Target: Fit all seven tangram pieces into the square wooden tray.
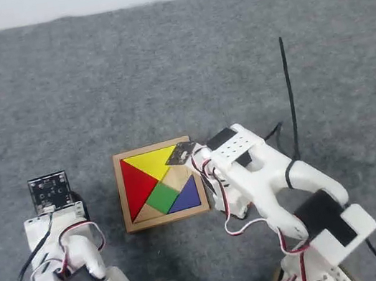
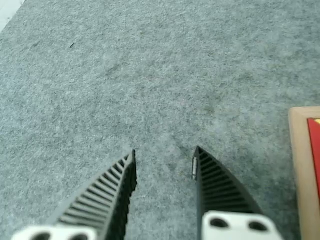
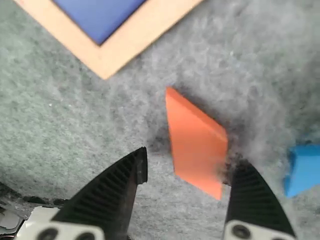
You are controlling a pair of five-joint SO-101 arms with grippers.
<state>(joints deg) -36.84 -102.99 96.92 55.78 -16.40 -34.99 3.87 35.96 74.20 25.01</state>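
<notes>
Just beyond a corner of the square wooden tray (image 3: 125, 42), an orange parallelogram tangram piece (image 3: 197, 145) lies on the grey felt table cover (image 3: 60, 125). Its long axis runs from the tray corner toward the right gripper (image 3: 191, 157), one sharp tip pointing at the tray. The right gripper's jaws stand wide apart on either side of the piece, one finger close to its edge, with no grip on it. A light blue tangram piece (image 3: 302, 170) sits near, apart from the orange one. The tray holds a red triangle (image 1: 138, 186), a yellow triangle (image 1: 152, 163), a green square (image 1: 162, 198) and a dark blue triangle (image 1: 187, 197). The left gripper (image 2: 165, 150) hangs beside the tray, jaws spread, nothing between them
</notes>
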